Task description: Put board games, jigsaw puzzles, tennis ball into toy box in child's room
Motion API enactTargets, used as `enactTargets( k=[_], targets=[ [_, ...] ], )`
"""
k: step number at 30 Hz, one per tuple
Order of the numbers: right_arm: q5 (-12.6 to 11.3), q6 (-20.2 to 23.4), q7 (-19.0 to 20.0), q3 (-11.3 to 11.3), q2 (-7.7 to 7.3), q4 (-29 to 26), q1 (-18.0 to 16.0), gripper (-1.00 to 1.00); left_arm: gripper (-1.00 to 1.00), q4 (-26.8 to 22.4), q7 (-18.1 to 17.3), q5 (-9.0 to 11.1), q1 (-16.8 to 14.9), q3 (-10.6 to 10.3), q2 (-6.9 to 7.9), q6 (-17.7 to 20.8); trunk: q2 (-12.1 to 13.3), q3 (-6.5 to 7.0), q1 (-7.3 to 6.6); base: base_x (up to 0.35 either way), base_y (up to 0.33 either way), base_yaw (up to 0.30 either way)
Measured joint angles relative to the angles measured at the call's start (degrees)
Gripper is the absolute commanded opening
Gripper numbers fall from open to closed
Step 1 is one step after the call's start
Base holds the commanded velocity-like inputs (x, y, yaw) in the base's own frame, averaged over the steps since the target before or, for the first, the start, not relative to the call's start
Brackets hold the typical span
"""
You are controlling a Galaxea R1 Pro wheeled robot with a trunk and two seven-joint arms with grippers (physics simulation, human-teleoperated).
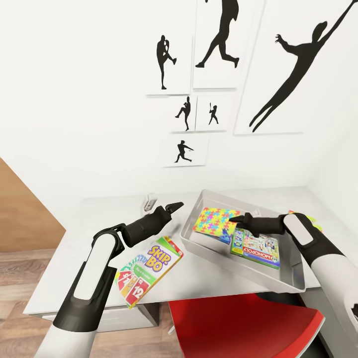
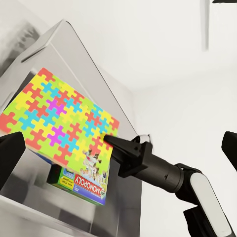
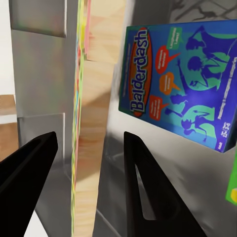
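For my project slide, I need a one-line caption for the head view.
Skip-Bo box lies on the table beside the toy box, which holds a jigsaw puzzle and the Monopoly box.

The table [image 1: 69, 258] was a long, pale grey-white top set against a white wall, with wood-plank floor showing beside and below it. A shallow grey toy box [image 1: 258, 271] sat on its right part, one corner reaching past the front edge. Just to the left of the box, apart from it, a Skip-Bo game [image 1: 149, 271] lay flat near the front edge, its lower corner slightly over it. Further back, near the middle of the table, stood a small pale object [image 1: 150, 201] too partly hidden to identify. At the right end, beyond the box, a bit of yellow-green and orange showed on the surface, unclear what.
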Motion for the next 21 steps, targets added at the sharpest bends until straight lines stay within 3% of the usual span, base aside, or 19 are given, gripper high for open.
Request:
enactTargets(
  k=[21],
  targets=[
    [0.37, 0.00, -0.08, -0.10, 0.07, 0.96, -0.76, -1.00, 1.00, 0.00, 0.00, 0.01, 0.00, -0.08, 0.00, 0.01, 0.00, 0.00, 0.00, 0.000, 0.000, 0.000]
  ],
)
